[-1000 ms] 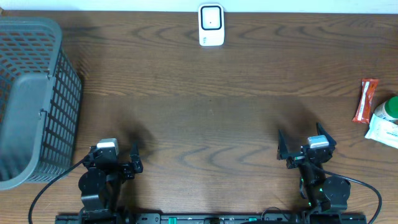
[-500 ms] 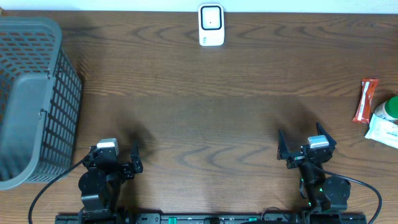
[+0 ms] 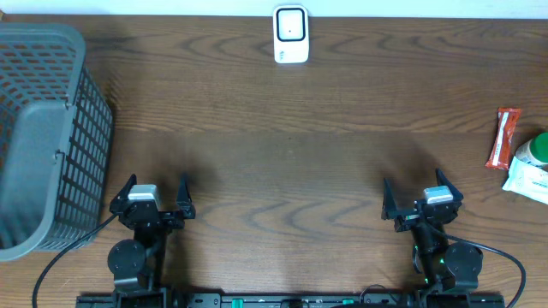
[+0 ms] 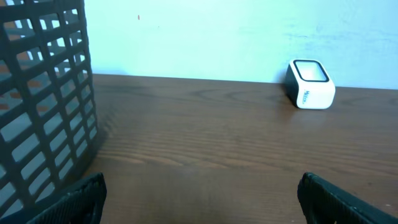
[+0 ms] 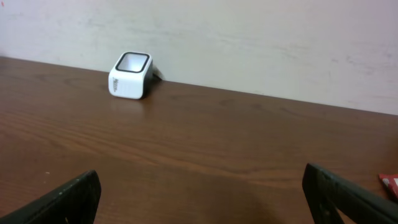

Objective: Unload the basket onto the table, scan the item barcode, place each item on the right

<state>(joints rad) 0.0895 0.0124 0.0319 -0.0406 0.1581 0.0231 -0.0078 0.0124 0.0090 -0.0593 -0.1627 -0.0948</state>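
Observation:
A white barcode scanner [image 3: 290, 34] stands at the table's far edge, centre, and also shows in the left wrist view [image 4: 311, 93] and the right wrist view [image 5: 130, 76]. At the right edge lie a red snack bar [image 3: 503, 137], a green-capped container [image 3: 535, 150] and a white packet [image 3: 528, 181]. My left gripper [image 3: 156, 188] rests near the front left, open and holding nothing [image 4: 200, 202]. At the front right, my right gripper [image 3: 417, 195] is also open and holds nothing [image 5: 205, 199]. Both are far from the scanner.
A tall grey mesh basket [image 3: 47, 137] fills the left side of the table, close to my left gripper, and shows in the left wrist view [image 4: 43, 106]. A corner of the red snack bar [image 5: 390, 180] shows in the right wrist view.
My left gripper has shifted slightly forward and turned square to the table, both fingers now spread in plain view. The right arm has not moved.

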